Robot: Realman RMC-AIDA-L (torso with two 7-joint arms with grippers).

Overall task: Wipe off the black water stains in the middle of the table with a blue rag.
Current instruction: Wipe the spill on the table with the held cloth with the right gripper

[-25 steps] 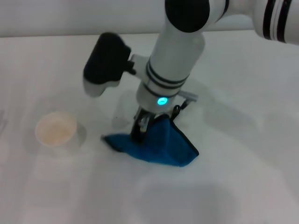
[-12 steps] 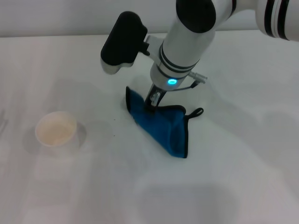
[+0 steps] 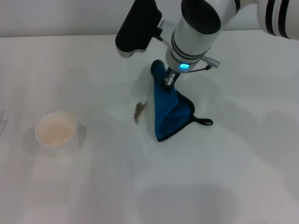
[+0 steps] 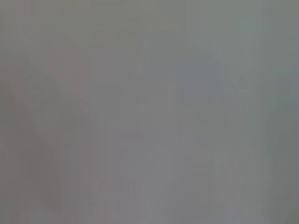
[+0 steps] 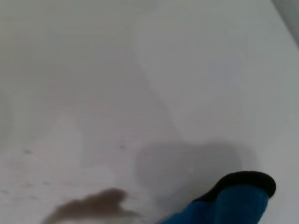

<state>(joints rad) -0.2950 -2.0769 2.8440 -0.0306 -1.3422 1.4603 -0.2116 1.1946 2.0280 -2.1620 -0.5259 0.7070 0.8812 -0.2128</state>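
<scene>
My right gripper point(image 3: 168, 80) is shut on the top of the blue rag point(image 3: 167, 113), which hangs down and drapes onto the white table point(image 3: 224, 177), its black loop point(image 3: 204, 122) lying to the right. A smeared brown-black stain point(image 3: 139, 110) with a few dark specks lies just left of the rag. In the right wrist view the smeared stain point(image 5: 91, 205) and a black-edged corner of the rag point(image 5: 233, 198) show. The left gripper is out of view; the left wrist view shows only plain grey.
A white paper cup point(image 3: 56, 129) stands on the table at the left, well away from the rag. The right arm's black wrist camera housing point(image 3: 138, 25) hangs over the far middle of the table.
My right gripper has dragged the rag from the near left toward the far right. The stain, covered before, now shows smeared at the rag's left.
</scene>
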